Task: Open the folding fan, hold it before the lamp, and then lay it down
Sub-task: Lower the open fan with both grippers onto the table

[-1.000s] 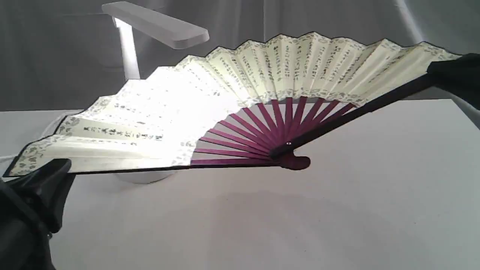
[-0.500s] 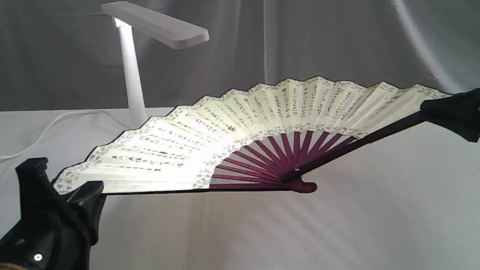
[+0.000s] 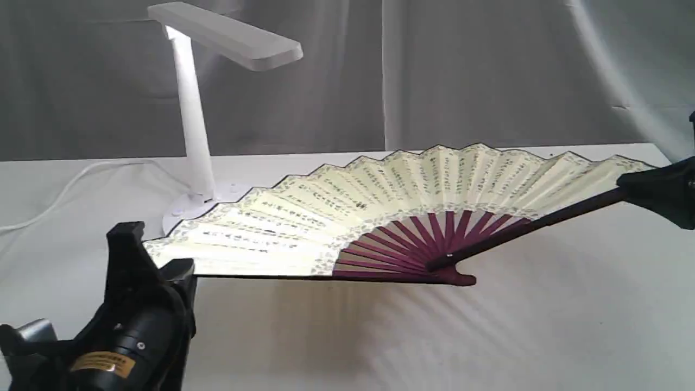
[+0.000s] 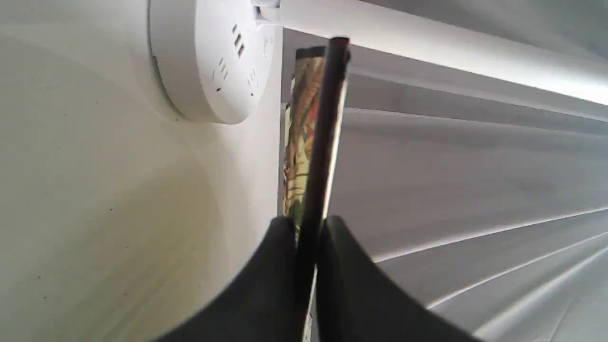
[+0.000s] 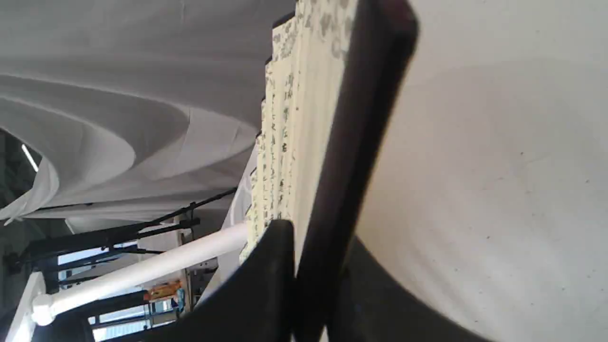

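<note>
Cream pleated paper folding fan (image 3: 380,190) with black calligraphy columns and dark maroon wooden ribs: spread fully, tipped nearly flat, hanging low over the white cloth-covered desk (image 3: 543,326), in front of and to the right of the white plastic desk lamp (image 3: 190,108). Clamped at one guard tip by the black left hand (image 4: 308,228) and at the other by the black right hand (image 5: 316,251), both closed tight on thin wood. Judged to be at the laying-down step.

Several ways to spoil it from here:

- Letting go at one end first. Likely to swing the freed guard inward, half-fold the leaf and drop the fan skewed.
- Spreading the two hands wider on the way down. Liable to strain or tear the end pleats. Drawing them together, by contrast, apt to buckle the paper.
- Setting down with the rounded maroon pivot head (image 3: 459,278) leading. Already lowest and close to the desk; impossible to tell whether touching. Pressing on past contact liable to bend the ribs.
- Drifting left. Left end just beside the lamp's round socketed base (image 4: 204,57), so easy to catch or perch on it, leaving the fan propped rather than flat.
- Gripping so near the tips. Little wood held, hence a slip possible under any twist.
</note>
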